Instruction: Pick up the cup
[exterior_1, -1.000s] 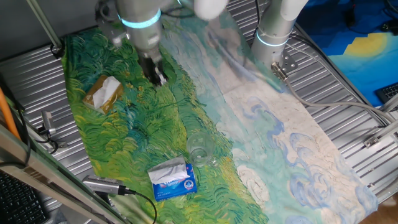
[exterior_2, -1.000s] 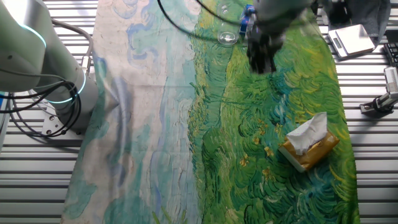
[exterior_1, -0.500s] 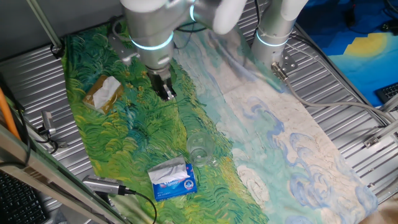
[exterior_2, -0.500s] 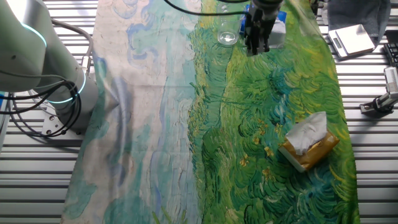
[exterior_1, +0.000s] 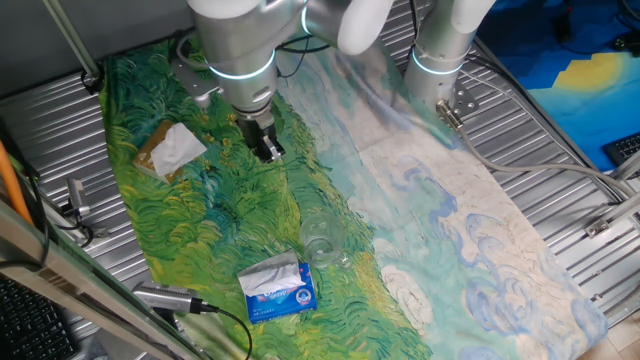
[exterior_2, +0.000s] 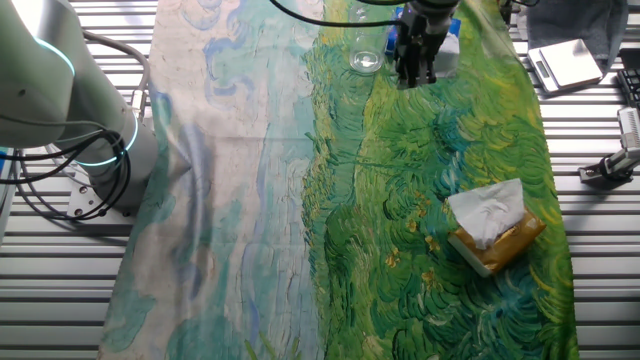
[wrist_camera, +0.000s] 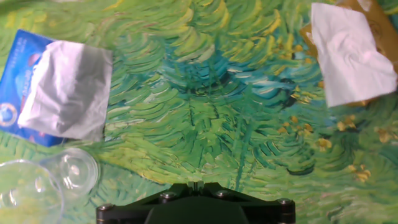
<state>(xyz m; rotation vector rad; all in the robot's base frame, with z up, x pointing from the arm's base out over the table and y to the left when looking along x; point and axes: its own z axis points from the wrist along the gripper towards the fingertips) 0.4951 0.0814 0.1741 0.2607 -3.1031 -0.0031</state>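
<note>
The cup is small and clear and sits on the green painted cloth, close to the blue-and-white tissue packet. It also shows in the other fixed view and at the lower left of the hand view. My gripper hangs above the cloth, well short of the cup, with its fingers together and nothing in them. In the other fixed view the gripper is just right of the cup. In the hand view the closed fingertips show at the bottom middle.
A brown tissue pack with a white tissue sticking out lies on the cloth's left side; it also shows in the other fixed view. A second arm's base stands at the back. Ribbed metal table surrounds the cloth.
The gripper moved across the cloth toward the cup a second ago, then nearly stopped. The white tissue on the brown pack has changed shape.
</note>
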